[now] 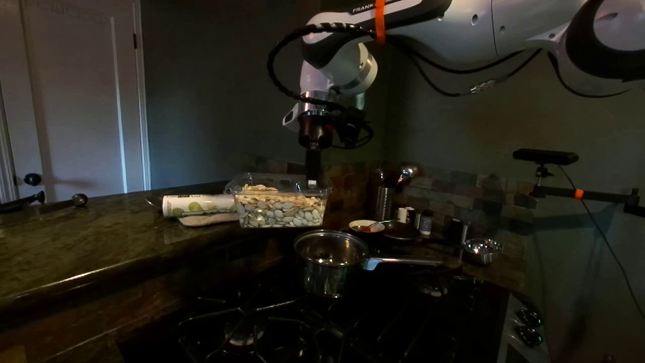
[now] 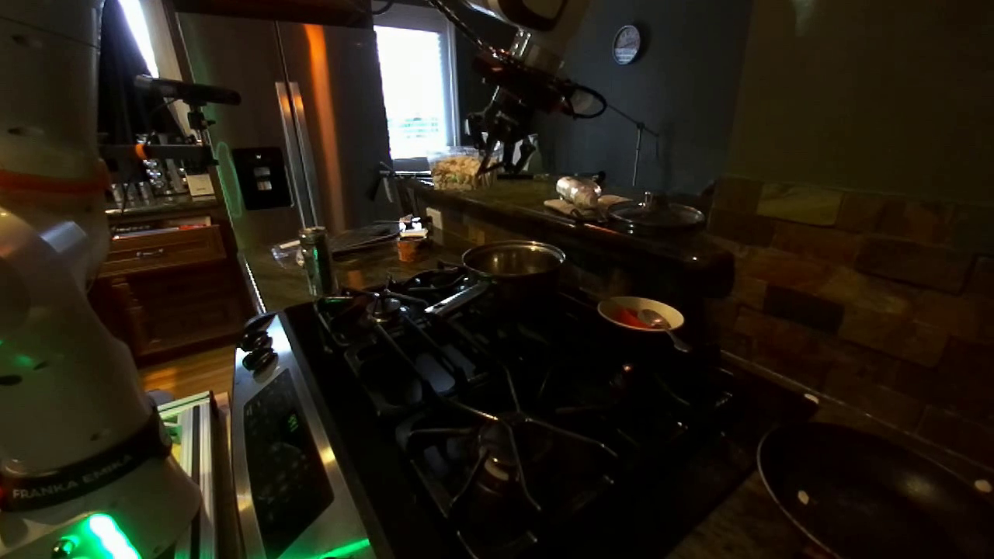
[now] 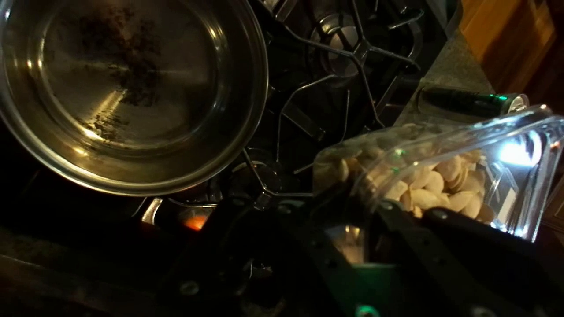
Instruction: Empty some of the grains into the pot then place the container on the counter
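Extends arm (image 1: 453, 33) in from the upper right in an exterior view, bends at wrist (image 1: 316, 79), and points tool (image 1: 312, 182) downward. Appears along the bottom of the wrist view. Holds fingers (image 1: 313, 165) closed in a grip. Shows green light (image 2: 109, 536) at base (image 2: 151, 505).

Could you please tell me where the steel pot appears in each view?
In an exterior view: the pot, below centre.
In an exterior view: the pot, near the centre.
Wrist view: the pot, upper left, cut off at the top.
Shared landmark: the clear container, up-left of the pot in both exterior views, to its lower right in the wrist view.
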